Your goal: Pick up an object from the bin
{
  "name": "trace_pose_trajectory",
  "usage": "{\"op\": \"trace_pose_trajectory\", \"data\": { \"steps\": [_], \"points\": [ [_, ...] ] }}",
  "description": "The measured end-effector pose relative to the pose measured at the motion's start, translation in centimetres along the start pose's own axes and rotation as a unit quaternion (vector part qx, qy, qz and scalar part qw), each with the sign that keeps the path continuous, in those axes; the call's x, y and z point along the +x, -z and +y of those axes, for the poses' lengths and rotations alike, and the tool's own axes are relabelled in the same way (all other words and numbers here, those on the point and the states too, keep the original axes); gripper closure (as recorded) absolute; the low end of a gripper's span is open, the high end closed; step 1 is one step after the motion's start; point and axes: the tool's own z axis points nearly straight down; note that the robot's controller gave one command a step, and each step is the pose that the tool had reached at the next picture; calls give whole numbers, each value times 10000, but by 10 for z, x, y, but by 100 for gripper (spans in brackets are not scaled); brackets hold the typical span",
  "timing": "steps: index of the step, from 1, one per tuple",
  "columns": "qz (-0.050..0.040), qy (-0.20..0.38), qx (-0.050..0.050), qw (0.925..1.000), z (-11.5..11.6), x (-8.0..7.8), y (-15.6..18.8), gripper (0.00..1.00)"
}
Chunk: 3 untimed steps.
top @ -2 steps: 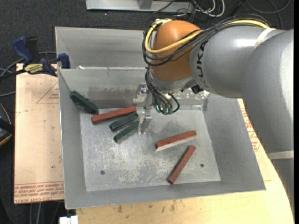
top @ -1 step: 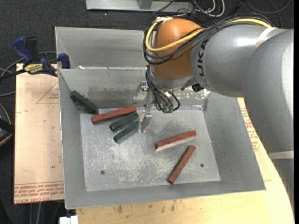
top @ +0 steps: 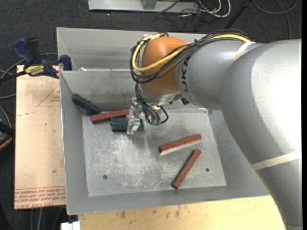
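Dark green block beside end effector; reddish flat bar adjacent.

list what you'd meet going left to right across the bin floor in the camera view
dark green stick → reddish-brown stick → gripper → pale-edged reddish bar

The grey metal bin has a scratched flat floor. Near its far left corner a dark green stick lies aslant, and a red-brown stick lies just beside its lower end. A small dark green block sits against that red-brown stick. Well apart, toward the near right, lie a red-brown stick with a pale edge and a plain red-brown stick, close together.
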Motion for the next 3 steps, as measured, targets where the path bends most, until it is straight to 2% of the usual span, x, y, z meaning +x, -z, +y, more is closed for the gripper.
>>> {"op": "trace_pose_trajectory", "data": {
  "steps": [1,2,3],
  "points": [
    [0,-2,-1,10000,0,0,0,100],
    [118,6,32,9999,-3,-4,34,100],
    [124,-26,37,9999,-20,6,137,100]
  ]
}}
